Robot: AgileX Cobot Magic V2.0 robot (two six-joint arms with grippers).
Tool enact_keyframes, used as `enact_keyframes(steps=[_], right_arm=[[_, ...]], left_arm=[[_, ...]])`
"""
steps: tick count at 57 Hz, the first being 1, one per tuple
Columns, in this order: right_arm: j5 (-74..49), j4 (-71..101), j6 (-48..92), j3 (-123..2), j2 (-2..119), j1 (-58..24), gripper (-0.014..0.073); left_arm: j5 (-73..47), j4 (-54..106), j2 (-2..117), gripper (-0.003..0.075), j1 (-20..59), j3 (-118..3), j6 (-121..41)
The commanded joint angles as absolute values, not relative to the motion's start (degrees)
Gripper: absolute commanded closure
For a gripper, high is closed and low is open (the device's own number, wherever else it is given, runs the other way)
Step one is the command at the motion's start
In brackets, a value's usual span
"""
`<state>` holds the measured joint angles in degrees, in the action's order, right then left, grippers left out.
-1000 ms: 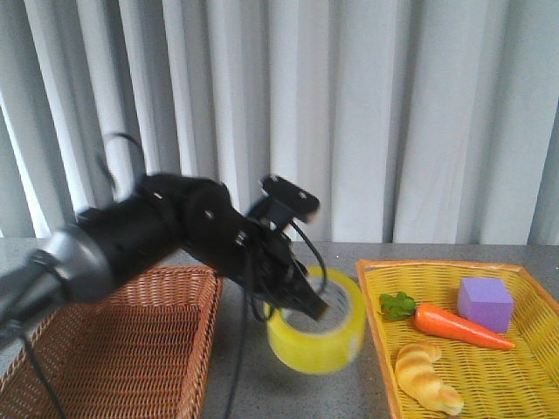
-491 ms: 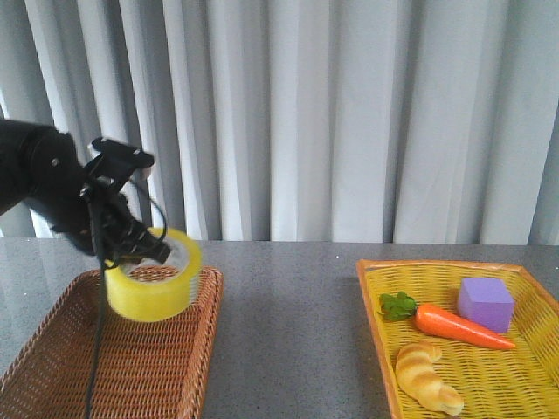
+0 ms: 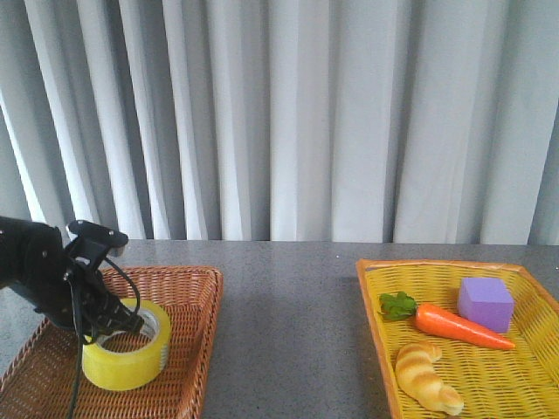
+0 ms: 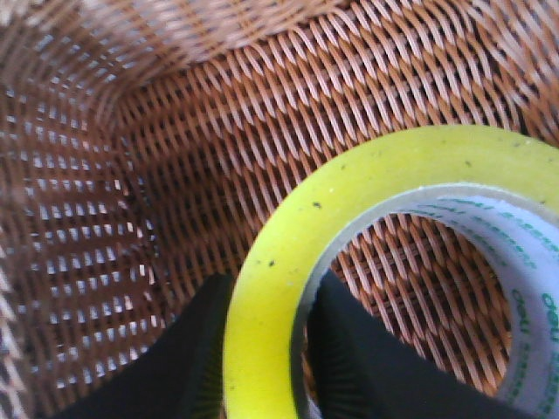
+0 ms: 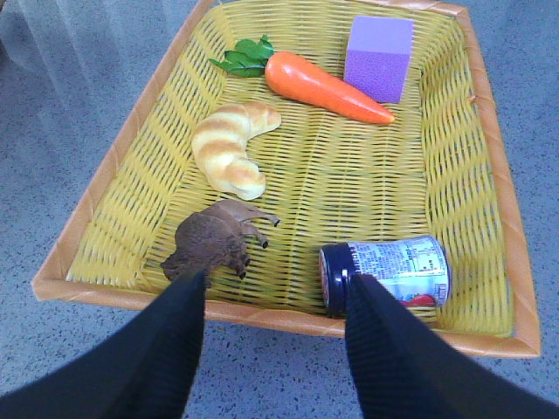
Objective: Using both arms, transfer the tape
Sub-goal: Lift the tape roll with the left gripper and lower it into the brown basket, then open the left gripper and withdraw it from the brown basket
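Observation:
The yellow tape roll (image 3: 125,360) lies inside the brown wicker basket (image 3: 179,349) at the left. My left gripper (image 3: 109,321) is shut on its wall, one finger outside and one inside the core. In the left wrist view the tape (image 4: 271,288) sits between the two black fingers (image 4: 188,349) over the basket weave. My right gripper (image 5: 275,292) is open and empty, hovering just outside the near rim of the yellow basket (image 5: 288,319); it is out of the front view.
The yellow basket (image 3: 376,323) at the right holds a toy carrot (image 3: 458,326), a purple block (image 3: 485,302), a croissant (image 3: 425,375), a brown animal figure (image 5: 214,246) and a lying can (image 5: 389,272). Grey tabletop (image 3: 288,340) separates the baskets; curtains behind.
My left arm swung the tape from the table's middle leftward, then lowered it down into the brown basket.

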<state>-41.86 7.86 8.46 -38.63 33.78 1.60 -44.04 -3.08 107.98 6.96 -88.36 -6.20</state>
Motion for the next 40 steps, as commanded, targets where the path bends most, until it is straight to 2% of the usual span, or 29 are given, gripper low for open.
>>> enact_keyframes(steps=[1,8,12,27,32,40], right_arm=[[-38.5,8.1,8.5,-40.2,33.9,1.9,0.0232],[-38.5,8.1,8.5,-40.2,33.9,1.9,0.0232],[-38.5,8.1,8.5,-40.2,33.9,1.9,0.0232],[-38.5,8.1,8.5,-40.2,33.9,1.9,0.0232],[-38.5,8.1,8.5,-40.2,33.9,1.9,0.0232],[-38.5,8.1,8.5,-40.2,33.9,1.9,0.0232]], left_arm=[[-37.9,-2.7,104.7,0.0538,7.0,-88.6,-5.5],[-38.2,-2.7,104.9,0.0514,7.0,-88.6,-5.1],[-38.5,-2.7,105.2,0.0474,7.0,-88.6,-5.1],[-41.6,-2.7,103.7,0.0235,7.0,-89.0,-5.1],[-43.3,-2.7,101.0,0.0204,7.0,-89.0,-5.2],[-46.5,-2.7,95.2,0.0202,7.0,-89.0,-5.2]])
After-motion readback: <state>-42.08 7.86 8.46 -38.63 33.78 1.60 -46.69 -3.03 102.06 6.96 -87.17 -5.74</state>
